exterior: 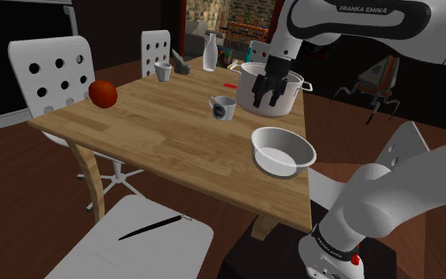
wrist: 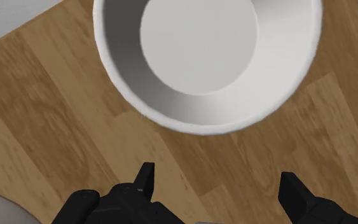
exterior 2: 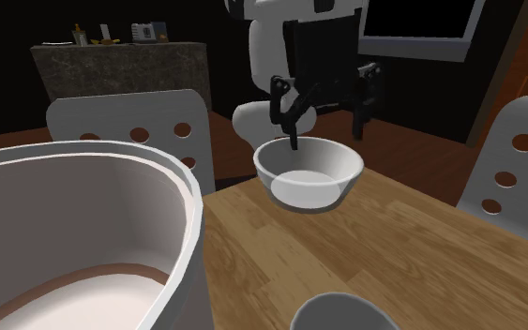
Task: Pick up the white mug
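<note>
The white mug (exterior: 222, 108) stands upright on the wooden table (exterior: 158, 127), handle toward the shoulder view's left, its inside dark. Its rim (exterior 2: 341, 313) shows at the bottom edge of the second exterior view. My black gripper (exterior: 268, 97) hangs open above the table, to the right of the mug in the shoulder view and in front of the big white pot (exterior: 272, 89). Nothing is between the fingers (wrist: 147, 179). In the wrist view the gripper (wrist: 220, 188) looks down on bare wood, with the white bowl (wrist: 206, 57) just beyond the fingertips.
A white bowl (exterior: 283, 150) sits near the table's front corner. A red apple (exterior: 102, 93), a small grey cup (exterior: 163, 71) and a white bottle (exterior: 209, 53) stand farther back. White chairs (exterior: 55, 71) ring the table. The pot (exterior 2: 74, 244) fills the second exterior view's left foreground.
</note>
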You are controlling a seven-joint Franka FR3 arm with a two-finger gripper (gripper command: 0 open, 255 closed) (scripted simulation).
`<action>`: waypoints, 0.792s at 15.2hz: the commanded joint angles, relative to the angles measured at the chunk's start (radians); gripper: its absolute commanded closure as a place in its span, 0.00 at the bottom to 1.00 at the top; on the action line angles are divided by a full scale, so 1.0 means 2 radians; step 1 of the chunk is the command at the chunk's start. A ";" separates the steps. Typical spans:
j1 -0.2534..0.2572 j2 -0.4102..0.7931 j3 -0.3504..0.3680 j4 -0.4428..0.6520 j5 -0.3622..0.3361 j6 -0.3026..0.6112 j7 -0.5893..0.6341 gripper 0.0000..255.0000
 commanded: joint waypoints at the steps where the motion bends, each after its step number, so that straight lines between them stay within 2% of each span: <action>1: -0.002 0.034 -0.007 0.015 -0.004 0.017 -0.009 0.00; 12: -0.014 0.241 -0.040 0.175 0.004 0.057 -0.054 0.00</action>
